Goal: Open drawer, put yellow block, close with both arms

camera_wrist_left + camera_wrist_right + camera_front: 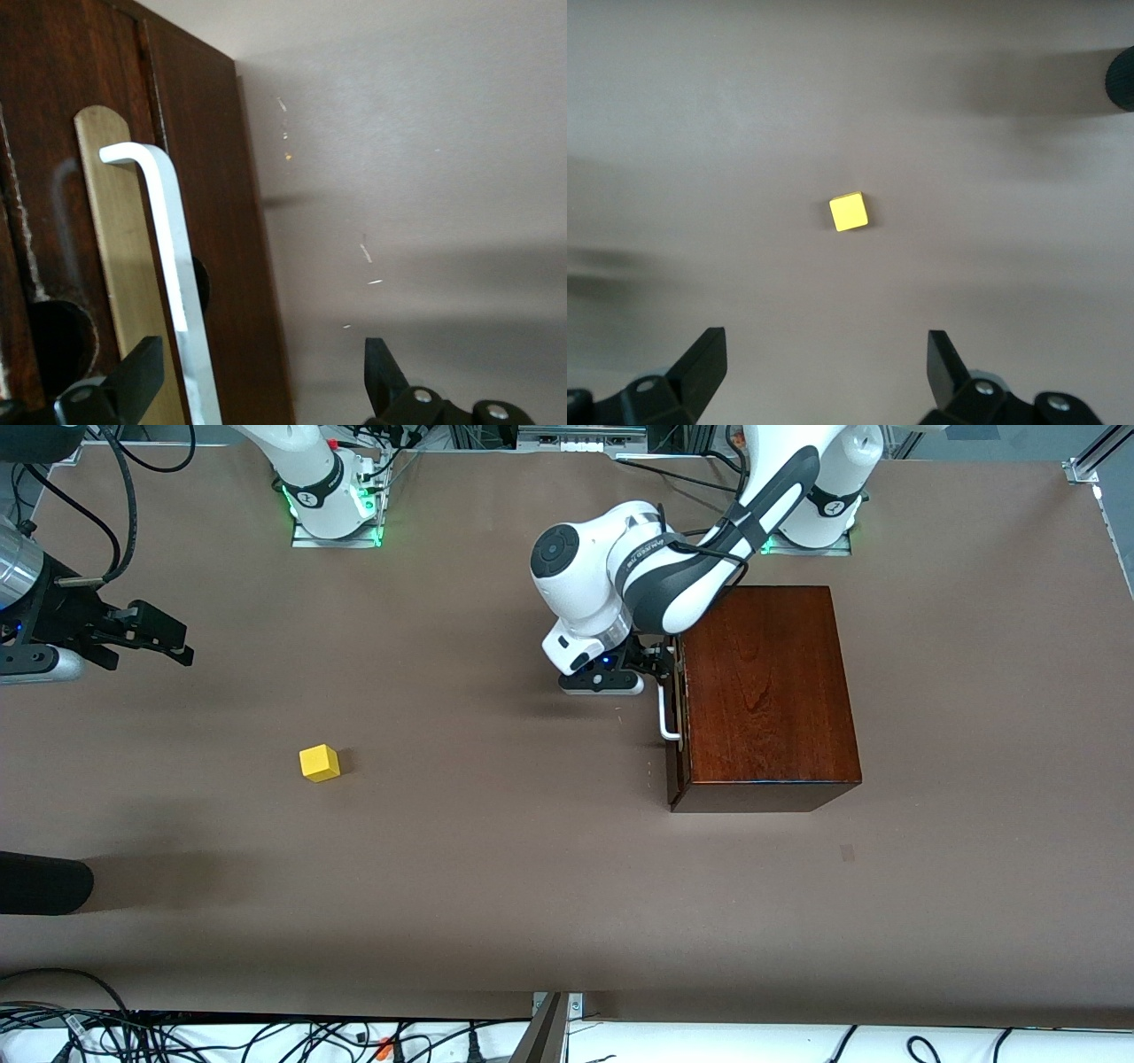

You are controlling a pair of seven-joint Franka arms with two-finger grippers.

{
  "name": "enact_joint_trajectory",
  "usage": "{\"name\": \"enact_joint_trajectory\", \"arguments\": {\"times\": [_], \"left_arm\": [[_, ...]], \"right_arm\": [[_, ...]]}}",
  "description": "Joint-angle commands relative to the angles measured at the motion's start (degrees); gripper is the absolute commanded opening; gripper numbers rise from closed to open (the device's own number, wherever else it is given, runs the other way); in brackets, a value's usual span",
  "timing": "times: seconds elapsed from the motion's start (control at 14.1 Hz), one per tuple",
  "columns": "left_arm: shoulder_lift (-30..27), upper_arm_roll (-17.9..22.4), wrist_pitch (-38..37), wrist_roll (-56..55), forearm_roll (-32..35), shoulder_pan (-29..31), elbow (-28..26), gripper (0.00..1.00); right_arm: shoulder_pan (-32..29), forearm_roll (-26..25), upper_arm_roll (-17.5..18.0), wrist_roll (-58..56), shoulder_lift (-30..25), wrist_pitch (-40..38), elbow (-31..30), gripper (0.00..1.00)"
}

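The dark reddish-brown wooden box (771, 682) stands toward the left arm's end of the table. Its drawer (678, 717) is pushed in, with the white bar handle (666, 716) on its dark front. My left gripper (660, 662) is open at the handle. In the left wrist view the handle (168, 257) runs between the spread fingers of the left gripper (263, 359), close to one fingertip (146, 359). The yellow block (320, 763) lies on the bare table toward the right arm's end. My right gripper (164, 639) hangs open and empty over the table. The right wrist view shows the block (849, 212) beneath the right gripper (824, 350).
A black rounded object (44, 882) pokes in at the right arm's end, nearer the front camera than the block. Cables (266, 1036) run along the table's near edge. The brown table (496, 850) lies open between block and box.
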Motion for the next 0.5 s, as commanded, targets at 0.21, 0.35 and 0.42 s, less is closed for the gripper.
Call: {"name": "enact_joint_trajectory", "arguments": {"times": [0.21, 0.35, 0.42], "left_arm": [[-0.61, -0.01, 2.76, -0.94, 2.23, 1.54, -2.10, 1.00], [0.01, 0.08, 3.72, -1.55, 2.40, 1.54, -2.09, 1.00], [0.71, 0.08, 3.82, -2.43, 2.49, 1.46, -2.09, 1.00]], "right_arm": [[0.21, -0.67, 0.10, -0.26, 4.81, -0.77, 1.09, 1.00], [0.47, -1.90, 0.18, -0.61, 9.83, -0.68, 1.43, 1.00], [0.21, -1.91, 0.18, -0.70, 9.84, -0.07, 1.35, 1.00]]}}
